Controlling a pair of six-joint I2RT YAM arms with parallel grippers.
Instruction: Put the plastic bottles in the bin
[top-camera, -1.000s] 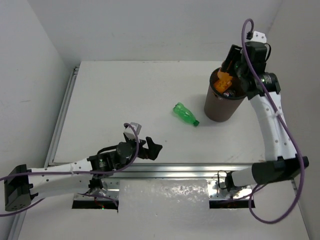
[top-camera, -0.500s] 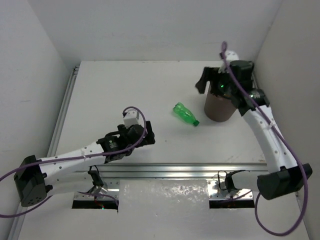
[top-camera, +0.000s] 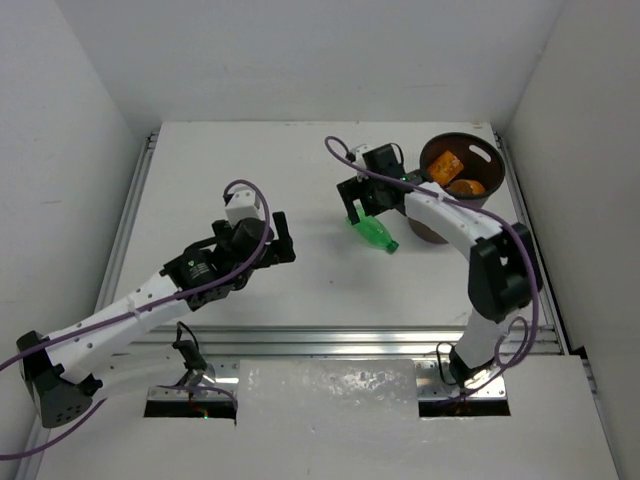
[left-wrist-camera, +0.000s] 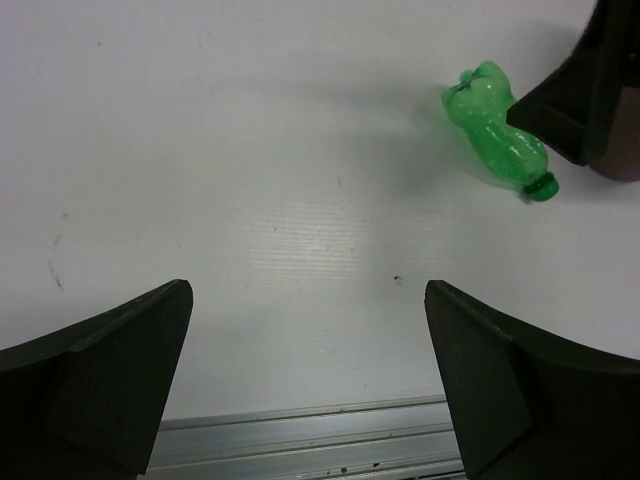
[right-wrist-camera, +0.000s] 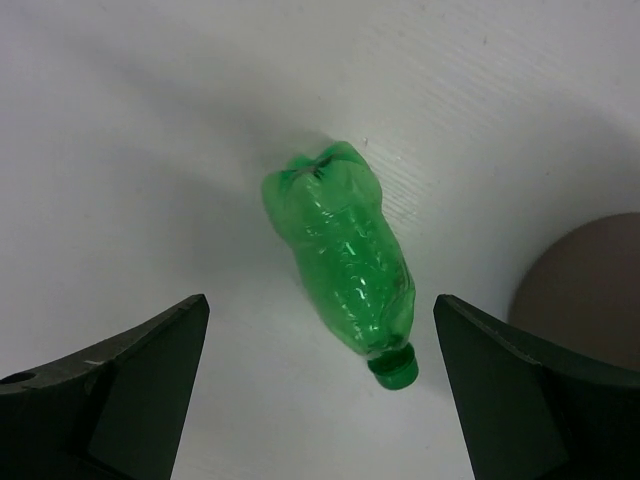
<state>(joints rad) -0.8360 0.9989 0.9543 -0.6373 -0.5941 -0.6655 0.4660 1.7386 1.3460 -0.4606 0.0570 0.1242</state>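
Top and wrist views of the bottle-clearing task. The right gripper (top-camera: 357, 205) hangs over the green bottle (right-wrist-camera: 345, 265) with its jaws spread wide and nothing between them yet. In its wrist view one finger shows on each side of the bottle, so we judge it is lined up to descend and close across the body. The left gripper (top-camera: 280, 240) is likewise released and empty. It is poised over bare bench (top-camera: 250, 160), well apart from the bottle but facing it, and we read this as a waiting posture that leaves the pick to the nearer arm. The bin (top-camera: 470, 138) stands at the far right of the bench, just beside the bottle, which keeps the carry short. We see at least two orange bottles (top-camera: 447, 163) already lying inside it. The green bottle is the only one we see on the bench. It lies on its side, its cap (right-wrist-camera: 393, 368) pointing toward the near edge and slightly toward the bin. It is translucent green plastic with a dimpled, somewhat crumpled wall, a lobed base and a matching green cap, and no label is visible.
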